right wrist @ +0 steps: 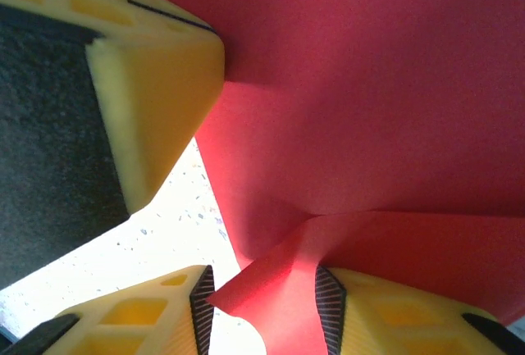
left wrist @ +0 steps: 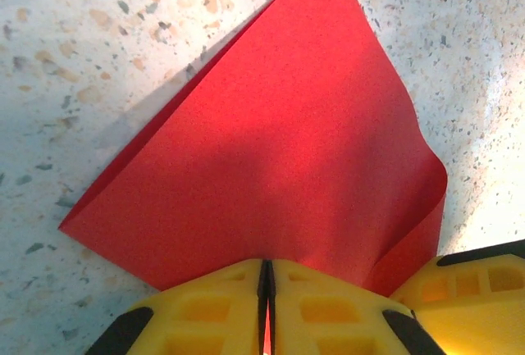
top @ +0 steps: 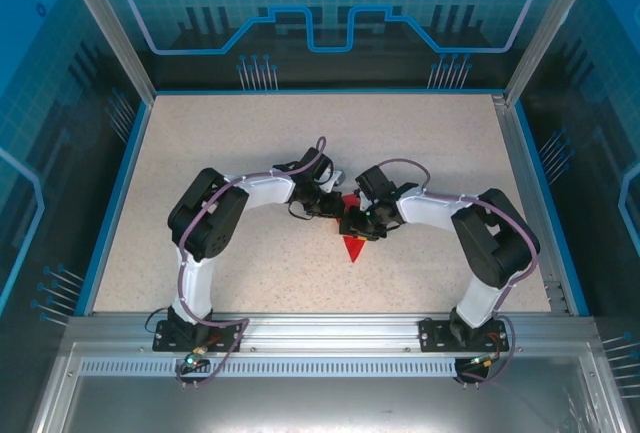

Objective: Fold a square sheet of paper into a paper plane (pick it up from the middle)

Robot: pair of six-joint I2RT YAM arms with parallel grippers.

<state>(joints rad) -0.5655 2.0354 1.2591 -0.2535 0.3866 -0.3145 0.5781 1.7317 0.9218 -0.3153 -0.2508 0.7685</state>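
1. Paper [left wrist: 287,150]: red, folded over, lying at the centre of the table [top: 200,153], with a pointed tip toward the table's near edge.
2. Left gripper [left wrist: 267,285]: clamped on the paper's edge, fingers pressed together with the sheet pinched between them.
3. Right gripper [right wrist: 262,289]: jaws apart, a paper corner loose between them, nothing gripped.
4. The paper's side next to the right gripper curls up off the table; the rest lies flat.

Bright light from above — glare on the table [left wrist: 484,150], soft shadows, wrist close-ups sharp
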